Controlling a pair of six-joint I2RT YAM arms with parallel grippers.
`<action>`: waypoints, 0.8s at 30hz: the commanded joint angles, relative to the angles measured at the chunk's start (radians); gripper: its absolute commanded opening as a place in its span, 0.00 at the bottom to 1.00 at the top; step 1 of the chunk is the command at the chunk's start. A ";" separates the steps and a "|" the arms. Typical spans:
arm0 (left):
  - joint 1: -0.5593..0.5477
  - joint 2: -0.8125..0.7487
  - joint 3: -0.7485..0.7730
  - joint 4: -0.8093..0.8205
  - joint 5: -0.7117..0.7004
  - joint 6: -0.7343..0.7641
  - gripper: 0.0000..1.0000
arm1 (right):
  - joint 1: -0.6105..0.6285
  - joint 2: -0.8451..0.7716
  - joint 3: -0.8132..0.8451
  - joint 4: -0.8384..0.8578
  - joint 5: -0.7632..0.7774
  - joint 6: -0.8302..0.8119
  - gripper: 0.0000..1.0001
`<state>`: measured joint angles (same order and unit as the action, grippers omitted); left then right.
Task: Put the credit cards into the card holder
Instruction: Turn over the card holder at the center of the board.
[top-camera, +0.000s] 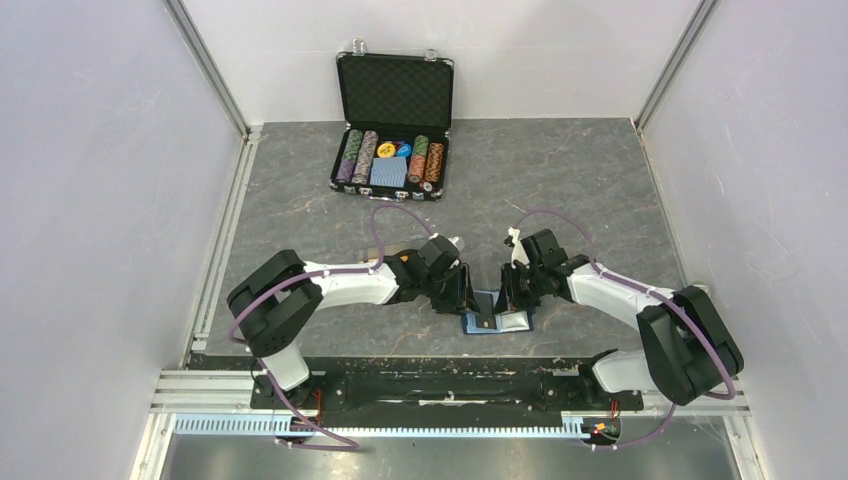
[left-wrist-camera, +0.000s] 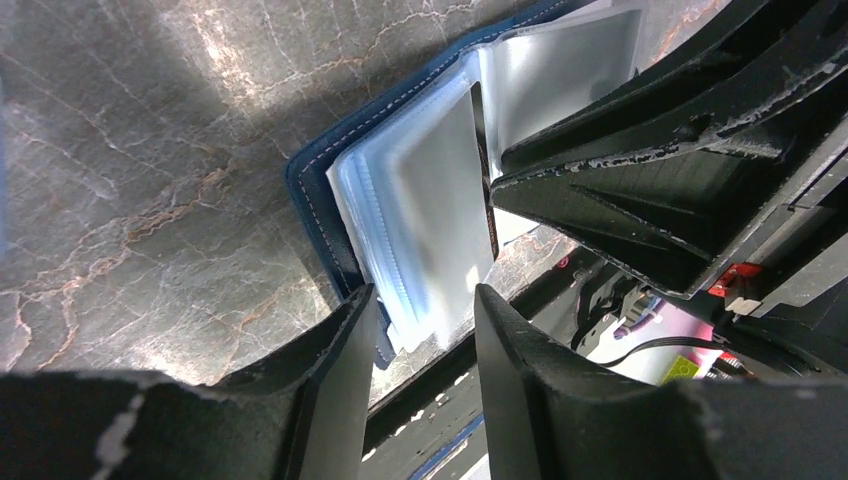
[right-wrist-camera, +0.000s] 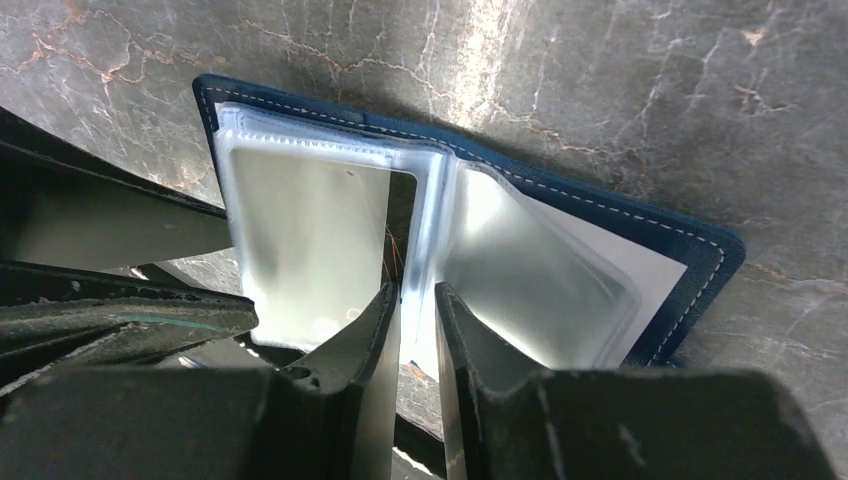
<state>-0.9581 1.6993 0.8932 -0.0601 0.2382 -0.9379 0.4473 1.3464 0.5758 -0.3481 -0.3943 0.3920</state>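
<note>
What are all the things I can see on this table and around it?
table: one, grey marble look, under everything.
briefcase: one, black, open, at the far side.
poker chips: several stacks, mixed colours, lying in the briefcase.
card deck: one, blue patterned, among the chips.
card holder: one, navy with clear sleeves, open near the front, between the grippers.
credit card: one dark edge, inside a sleeve; no others seen.
left gripper: black, fingers either side of the sleeves.
right gripper: black, fingers still apart by the fold.
</note>
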 joint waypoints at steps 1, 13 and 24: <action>0.008 0.017 0.047 -0.020 -0.014 -0.027 0.46 | -0.006 0.013 -0.022 0.036 -0.002 -0.019 0.20; 0.010 -0.001 0.069 -0.045 -0.034 -0.006 0.37 | -0.006 0.018 -0.045 0.045 -0.001 -0.016 0.13; 0.006 -0.030 0.105 -0.089 -0.058 0.017 0.39 | -0.006 0.023 -0.060 0.057 -0.006 -0.012 0.11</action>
<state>-0.9504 1.7012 0.9565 -0.1417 0.2024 -0.9371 0.4408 1.3533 0.5426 -0.2924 -0.4152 0.3920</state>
